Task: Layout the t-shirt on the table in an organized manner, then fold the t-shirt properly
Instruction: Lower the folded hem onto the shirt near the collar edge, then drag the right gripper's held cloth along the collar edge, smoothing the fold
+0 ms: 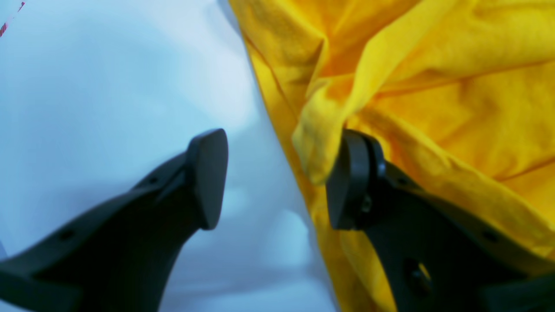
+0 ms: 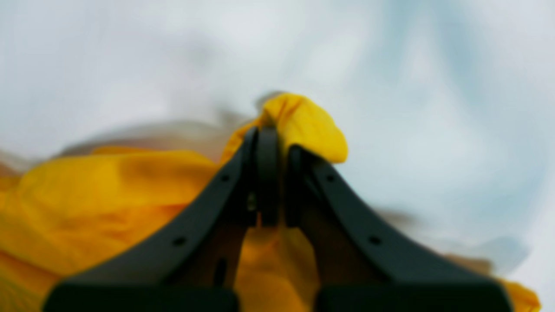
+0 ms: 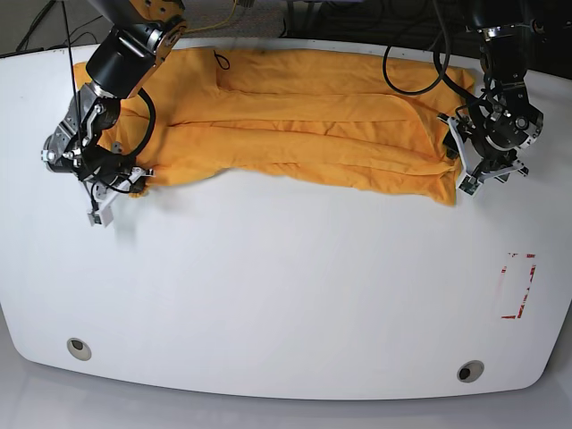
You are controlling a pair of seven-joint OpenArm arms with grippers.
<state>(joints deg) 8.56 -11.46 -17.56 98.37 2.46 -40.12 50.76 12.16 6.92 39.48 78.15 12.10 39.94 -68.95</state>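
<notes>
Black plastic fingers of the right gripper (image 2: 273, 147) are seen pressed together in the right wrist view, and a small bunched fold of the plain orange-yellow short-sleeved t-shirt (image 3: 304, 125) is pinched between them, with a nub of cloth poking out past the tips. That view is blurred, so finer detail of the hold cannot be told. In the base view this gripper (image 3: 134, 174) is found at the shirt's end on the view's left, low over the glossy white table (image 3: 286, 295), its arm bent down steeply from the far edge.

The left gripper (image 1: 277, 177) is held partly open in the left wrist view. One finger (image 1: 208, 177) is set over bare tabletop, clear of the cloth; the other finger (image 1: 351, 182) is laid against the fabric, with a folded corner of the hem draped just before its pad. Nothing is clamped between the jaws. In the base view this gripper (image 3: 483, 170) is seen at the shirt's end on the view's right, pointed downward.

The t-shirt is spread lengthwise across the far half of the table, wrinkled, with long creases. A red tape rectangle outline (image 3: 518, 286) and two round grey grommets (image 3: 79, 348) are seen on the near part, well apart from the cloth
</notes>
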